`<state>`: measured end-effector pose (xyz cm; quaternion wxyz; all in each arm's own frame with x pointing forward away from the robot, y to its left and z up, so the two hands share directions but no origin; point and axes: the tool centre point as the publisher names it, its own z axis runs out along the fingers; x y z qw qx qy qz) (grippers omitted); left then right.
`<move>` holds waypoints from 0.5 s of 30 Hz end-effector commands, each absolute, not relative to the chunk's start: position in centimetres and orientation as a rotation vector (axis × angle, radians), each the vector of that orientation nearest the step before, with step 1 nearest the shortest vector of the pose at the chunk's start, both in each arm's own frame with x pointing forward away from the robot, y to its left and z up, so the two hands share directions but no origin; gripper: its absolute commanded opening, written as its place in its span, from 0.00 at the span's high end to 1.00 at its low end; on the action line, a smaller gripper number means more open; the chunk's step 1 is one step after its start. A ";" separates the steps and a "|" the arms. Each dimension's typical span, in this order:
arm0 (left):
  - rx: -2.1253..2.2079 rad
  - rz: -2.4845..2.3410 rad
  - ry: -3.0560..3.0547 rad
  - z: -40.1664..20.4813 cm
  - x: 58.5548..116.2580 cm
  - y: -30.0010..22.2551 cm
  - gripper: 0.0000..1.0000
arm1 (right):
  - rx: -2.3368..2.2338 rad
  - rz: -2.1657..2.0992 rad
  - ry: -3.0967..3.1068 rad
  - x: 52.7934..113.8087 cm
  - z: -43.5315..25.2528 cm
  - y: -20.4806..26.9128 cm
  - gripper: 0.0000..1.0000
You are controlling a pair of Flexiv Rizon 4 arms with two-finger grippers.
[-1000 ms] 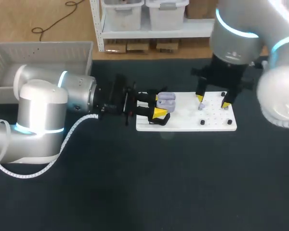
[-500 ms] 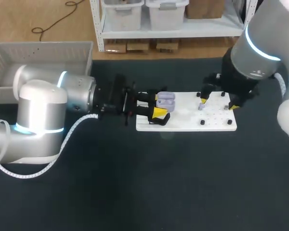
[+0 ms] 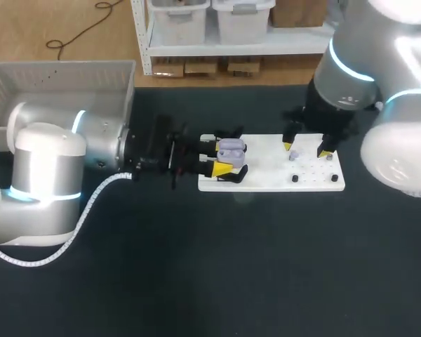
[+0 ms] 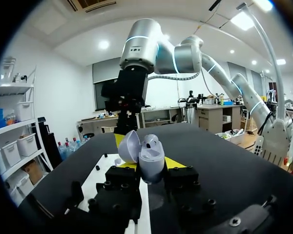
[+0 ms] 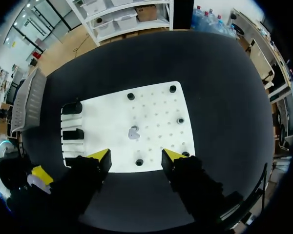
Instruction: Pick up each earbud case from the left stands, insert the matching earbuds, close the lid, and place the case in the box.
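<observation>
My left claw (image 4: 147, 166) is shut on the open earbud case (image 4: 152, 158). The purple case sits right between the two yellow tips with its lid tipped up, over the left end of the white board (image 3: 274, 180). Farther along the board, a small purple earbud (image 5: 133, 132) lies alone among the holes. My right claw (image 5: 136, 156) hangs above it, fingers wide apart, holding nothing. The earbud is just ahead of the tips and not touching them. The grey box (image 3: 56, 77) stands behind my left arm.
</observation>
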<state>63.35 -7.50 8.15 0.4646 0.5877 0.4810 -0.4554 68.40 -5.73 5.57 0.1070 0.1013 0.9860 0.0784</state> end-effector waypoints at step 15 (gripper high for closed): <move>1.438 -1.116 1.178 8.0 63.2 -7.4 1.00 | 0.475 0.234 2.931 70.7 2.4 -5.2 0.52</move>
